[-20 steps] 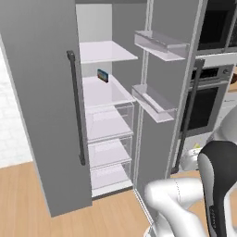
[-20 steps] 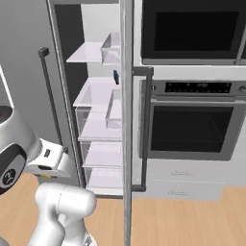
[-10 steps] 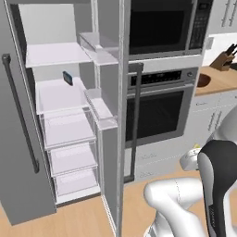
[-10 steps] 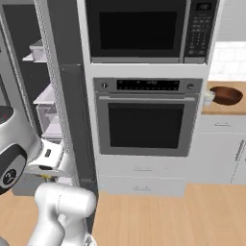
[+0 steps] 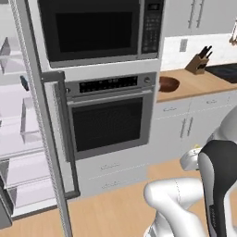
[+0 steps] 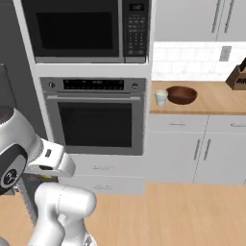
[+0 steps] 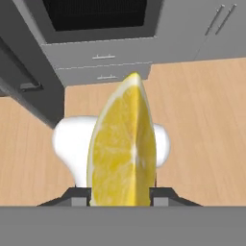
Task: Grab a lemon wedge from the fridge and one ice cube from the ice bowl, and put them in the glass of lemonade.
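While the wedge [image 7: 126,144] sits upright between the finger tips of the gripper [image 7: 120,192], closed on it from both sides, the step in hand looks like the carry to the glass [image 6: 161,97], and the grip should not slacken on the way. The glass stands on the wooden counter [image 6: 211,103], touching or just beside the brown bowl [image 6: 181,94] on its left side, right of the oven [image 6: 96,115] column. In the left base view the bowl [image 5: 167,84] shows at the counter's near end, but the glass is hidden behind the oven's side.

The hand looks down at the wooden floor [image 7: 202,125] and low drawers, so the wedge is low and well apart from the glass, which stands higher and farther off to the right. My judgement: bring the base square to the counter, lift the hand clear above the counter edge, and come down over the glass mouth from above, keeping off the bowl rim. The fridge [image 5: 32,139] door stands open at the left.
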{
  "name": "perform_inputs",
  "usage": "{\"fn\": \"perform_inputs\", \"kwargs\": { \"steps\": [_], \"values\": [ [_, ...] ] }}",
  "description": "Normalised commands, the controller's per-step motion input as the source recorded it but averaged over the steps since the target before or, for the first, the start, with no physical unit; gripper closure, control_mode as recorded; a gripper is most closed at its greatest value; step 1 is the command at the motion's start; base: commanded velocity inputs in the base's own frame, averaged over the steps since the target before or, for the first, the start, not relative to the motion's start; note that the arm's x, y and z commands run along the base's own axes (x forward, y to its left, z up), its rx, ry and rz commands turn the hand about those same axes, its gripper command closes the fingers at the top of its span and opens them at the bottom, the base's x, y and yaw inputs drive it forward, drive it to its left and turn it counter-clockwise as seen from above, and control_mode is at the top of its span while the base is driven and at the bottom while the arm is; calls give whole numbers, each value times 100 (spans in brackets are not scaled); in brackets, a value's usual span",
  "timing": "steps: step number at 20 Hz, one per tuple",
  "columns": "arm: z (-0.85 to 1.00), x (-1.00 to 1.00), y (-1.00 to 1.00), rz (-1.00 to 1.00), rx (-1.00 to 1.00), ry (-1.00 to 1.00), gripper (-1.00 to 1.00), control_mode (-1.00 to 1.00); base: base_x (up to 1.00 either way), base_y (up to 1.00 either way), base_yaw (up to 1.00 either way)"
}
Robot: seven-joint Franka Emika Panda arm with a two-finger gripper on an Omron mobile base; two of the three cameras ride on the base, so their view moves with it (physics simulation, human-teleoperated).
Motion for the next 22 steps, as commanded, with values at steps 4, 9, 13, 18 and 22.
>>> {"fn": "perform_inputs", "kwargs": {
  "steps": [4,9,13,18,22],
  "values": [
    [0,0,0,0,0,0,100,100,58,-100,1],
    [0,0,0,0,0,0,100,100,86,-100,12],
    [0,0,0,0,0,0,100,100,94,-92,26],
    [0,0,0,0,0,0,100,100,78,-91,28],
    [0,0,0,0,0,0,100,100,53,-99,25]
  ]
}}
